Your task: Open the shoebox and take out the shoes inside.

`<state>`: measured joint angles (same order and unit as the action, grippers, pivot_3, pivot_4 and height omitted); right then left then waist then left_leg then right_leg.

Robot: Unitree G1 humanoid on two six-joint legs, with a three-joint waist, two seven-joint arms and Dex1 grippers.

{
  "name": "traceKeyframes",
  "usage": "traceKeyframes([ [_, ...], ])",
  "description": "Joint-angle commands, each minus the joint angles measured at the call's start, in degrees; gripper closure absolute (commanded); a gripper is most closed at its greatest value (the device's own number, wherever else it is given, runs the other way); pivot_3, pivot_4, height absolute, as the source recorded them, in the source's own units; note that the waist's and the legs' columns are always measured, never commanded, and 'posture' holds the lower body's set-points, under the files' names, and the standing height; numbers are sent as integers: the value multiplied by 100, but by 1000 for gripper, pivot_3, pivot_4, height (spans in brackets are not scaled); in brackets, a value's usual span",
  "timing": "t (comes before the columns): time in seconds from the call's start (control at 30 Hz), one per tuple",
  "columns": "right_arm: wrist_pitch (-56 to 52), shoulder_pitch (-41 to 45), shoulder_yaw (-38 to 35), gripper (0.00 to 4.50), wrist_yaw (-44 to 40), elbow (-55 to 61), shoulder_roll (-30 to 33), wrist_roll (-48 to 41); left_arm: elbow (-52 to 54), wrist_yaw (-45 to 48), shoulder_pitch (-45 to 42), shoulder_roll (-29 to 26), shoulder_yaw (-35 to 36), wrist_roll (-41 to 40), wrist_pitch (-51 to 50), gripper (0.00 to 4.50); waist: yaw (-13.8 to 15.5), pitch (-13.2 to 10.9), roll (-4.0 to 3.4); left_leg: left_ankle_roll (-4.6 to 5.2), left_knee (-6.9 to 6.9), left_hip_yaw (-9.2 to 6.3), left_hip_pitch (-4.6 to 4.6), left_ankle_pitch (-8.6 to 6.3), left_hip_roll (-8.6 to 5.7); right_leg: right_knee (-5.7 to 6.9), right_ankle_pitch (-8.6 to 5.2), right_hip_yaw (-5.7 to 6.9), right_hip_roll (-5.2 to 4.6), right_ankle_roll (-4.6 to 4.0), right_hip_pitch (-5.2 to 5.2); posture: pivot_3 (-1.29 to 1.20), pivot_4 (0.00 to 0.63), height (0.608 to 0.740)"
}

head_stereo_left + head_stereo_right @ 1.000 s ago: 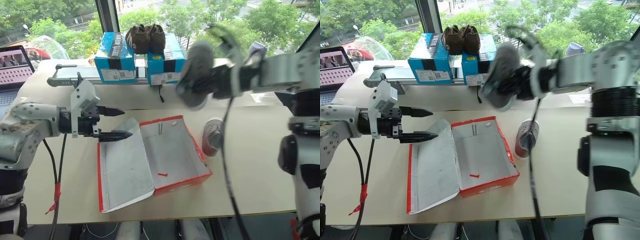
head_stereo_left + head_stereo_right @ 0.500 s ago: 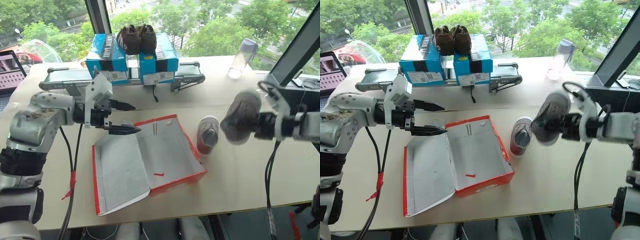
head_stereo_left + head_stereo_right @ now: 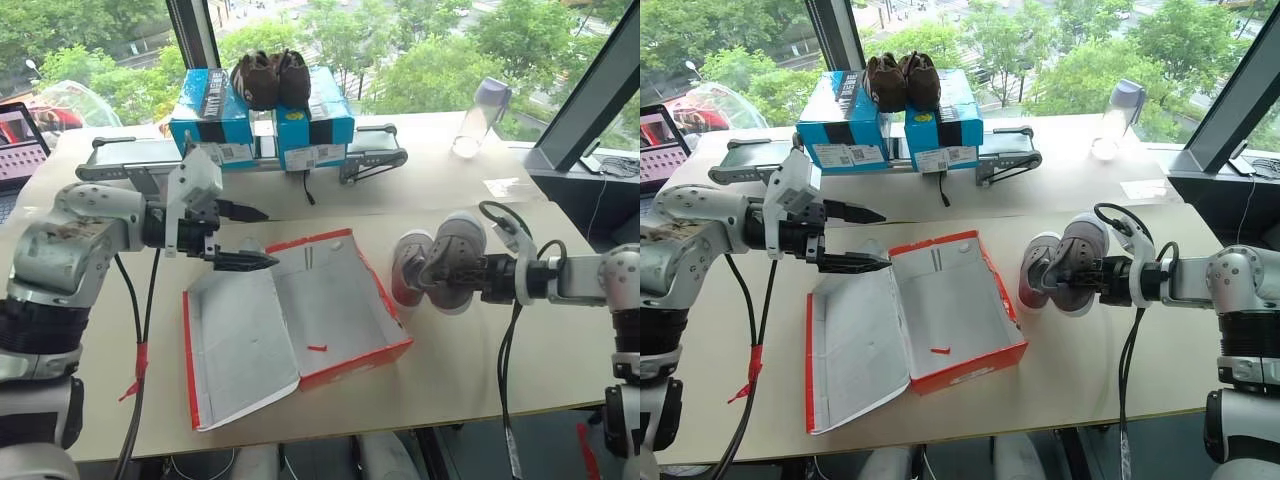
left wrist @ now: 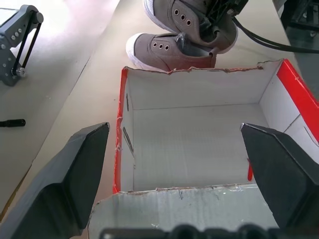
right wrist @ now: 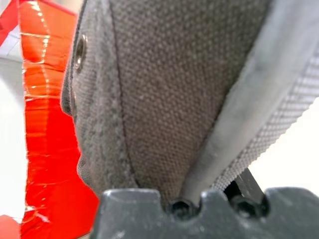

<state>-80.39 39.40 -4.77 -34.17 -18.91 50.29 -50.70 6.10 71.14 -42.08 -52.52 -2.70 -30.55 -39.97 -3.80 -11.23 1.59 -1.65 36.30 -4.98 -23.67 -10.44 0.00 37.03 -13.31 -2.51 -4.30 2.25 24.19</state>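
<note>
The shoebox (image 3: 300, 320) lies open on the table (image 3: 500, 370), lid folded flat toward the robot's left, its white inside bare but for a small red scrap — both shoes are out of it. What has changed in the last second is on the right: the right gripper (image 3: 1092, 274), which a second ago swung a grey sneaker high in front of the window, has come down to table height and now holds that second shoe (image 3: 455, 262) just beside the first shoe (image 3: 411, 262), which lies on the table close to the box's right wall. Its fingers are clamped on the sneaker's side (the wrist view shows grey canvas and white sole pressed against them), so the shoe is not yet released; I judge only the letting-go remains before the task is done. The left gripper (image 3: 243, 237) hovers with jaws wide apart over the box's far left corner, holding nothing, much where it was.

As for writing — the blue boxes (image 3: 262, 115) on the ledge carry white labels with printed squares, none readable; no brand can be made out anywhere.
</note>
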Motion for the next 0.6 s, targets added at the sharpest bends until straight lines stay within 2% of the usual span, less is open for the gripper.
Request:
traceKeyframes([
  [0.03,224,147,44,2731,-269,-328,96,418,150,-2,-15,-99,214,-47,8,0,4,0,0,0,1,0,0,0,0,0,0,0,0,0,0,0,150,740],
  [0.1,296,198,67,1897,-406,-506,80,599,142,-16,-41,-76,200,-35,-3,0,4,0,0,0,2,0,-4,0,-1,0,0,0,-1,1,2,0,150,740],
  [0.27,513,182,195,246,-709,-746,129,1025,51,-12,-137,-12,134,7,27,0,0,0,0,0,1,0,-6,0,-1,-1,1,0,-1,1,4,0,150,740],
  [0.3,548,168,213,39,-767,-712,185,1095,44,-5,-142,-6,128,10,33,0,4,0,0,0,1,0,-6,0,-2,0,1,0,-1,1,3,0,150,740],
  [0.47,1343,2,433,39,-1195,-776,841,1812,19,19,-165,16,110,25,53,0,83,0,0,0,9,0,-6,0,-6,0,2,1,-5,6,-1,0,150,740],
  [0.6,1546,62,447,39,-1613,-939,1330,2094,-45,61,-165,15,104,54,107,0,136,0,-1,-1,8,1,-9,0,-8,-2,0,1,-8,8,4,0,150,740],
])
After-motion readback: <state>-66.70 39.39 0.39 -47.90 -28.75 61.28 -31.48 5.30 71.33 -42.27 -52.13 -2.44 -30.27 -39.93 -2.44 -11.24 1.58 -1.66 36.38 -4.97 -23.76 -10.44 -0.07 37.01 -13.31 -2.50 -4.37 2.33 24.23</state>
